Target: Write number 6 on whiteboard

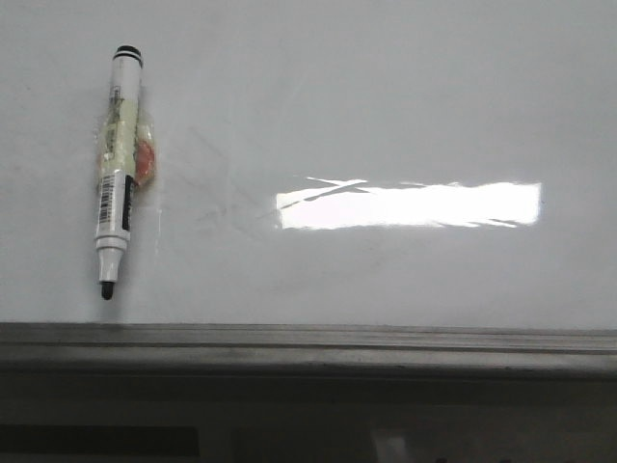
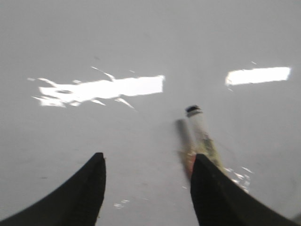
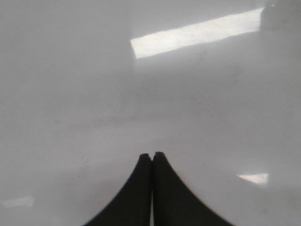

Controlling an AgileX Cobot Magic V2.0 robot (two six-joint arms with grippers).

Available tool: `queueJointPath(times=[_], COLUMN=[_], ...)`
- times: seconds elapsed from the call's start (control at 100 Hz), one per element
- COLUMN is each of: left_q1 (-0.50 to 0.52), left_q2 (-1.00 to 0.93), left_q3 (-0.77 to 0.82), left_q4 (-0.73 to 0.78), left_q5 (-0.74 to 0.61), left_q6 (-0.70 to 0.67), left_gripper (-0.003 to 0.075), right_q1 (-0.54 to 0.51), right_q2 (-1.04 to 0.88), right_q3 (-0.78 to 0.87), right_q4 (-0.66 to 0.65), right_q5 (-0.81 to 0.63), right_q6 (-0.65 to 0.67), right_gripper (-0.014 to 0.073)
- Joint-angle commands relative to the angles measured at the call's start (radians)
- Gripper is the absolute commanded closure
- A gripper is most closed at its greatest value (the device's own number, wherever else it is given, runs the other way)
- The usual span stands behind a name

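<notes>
The whiteboard (image 1: 386,116) fills the front view, pale and glossy, with a grey rail (image 1: 308,345) along its near edge. No drawn number 6 shows on it, only faint smudges. A white marker (image 1: 120,169) with tape round its barrel lies uncapped on the board at the left, its black tip toward the rail. Neither gripper shows in the front view. My left gripper (image 2: 146,162) is open above the board, with the blurred marker (image 2: 200,134) beside and partly behind its one finger. My right gripper (image 3: 152,155) is shut and empty over bare board (image 3: 94,94).
A bright rectangular glare (image 1: 410,204) lies on the board right of the middle. It also shows in the left wrist view (image 2: 101,89) and in the right wrist view (image 3: 197,33). Below the rail is a dark ledge (image 1: 289,424).
</notes>
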State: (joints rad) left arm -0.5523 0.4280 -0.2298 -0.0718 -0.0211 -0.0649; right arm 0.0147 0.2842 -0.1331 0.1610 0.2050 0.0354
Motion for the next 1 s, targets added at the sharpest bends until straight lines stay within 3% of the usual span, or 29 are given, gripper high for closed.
queueJointPath(times=[0.0,0.18,0.32,0.77,0.86,0.99], left_q1=[-0.107,-0.249,-0.308,-0.319,-0.319,-0.319], left_q2=[0.060,0.195,0.320,0.629,0.660,0.687], left_q3=[-0.030,-0.030,-0.039,-0.096,-0.096,-0.096], left_q4=[-0.044,-0.086,-0.121,-0.134,-0.159,-0.225], left_q5=[-0.109,-0.167,-0.272,-0.374,-0.374,-0.360], left_q6=[-0.007,-0.007,-0.016,-0.041,-0.050,-0.050], left_gripper=[0.0342,0.0339,0.0281,0.0272,0.0310,0.0461], right_q1=[-0.007,-0.007,-0.007,-0.007,0.005,0.080], right_q2=[0.014,0.014,0.014,0.014,0.014,0.014], right_q3=[-0.026,-0.026,-0.026,-0.026,-0.026,-0.026], right_q4=[0.005,0.005,0.005,0.005,0.005,0.005], right_q5=[-0.067,-0.074,-0.074,-0.074,-0.074,-0.065], right_q6=[-0.002,-0.002,-0.002,-0.002,-0.002,-0.002], right_gripper=[0.0657,0.0657,0.0657,0.0657,0.0657,0.0657])
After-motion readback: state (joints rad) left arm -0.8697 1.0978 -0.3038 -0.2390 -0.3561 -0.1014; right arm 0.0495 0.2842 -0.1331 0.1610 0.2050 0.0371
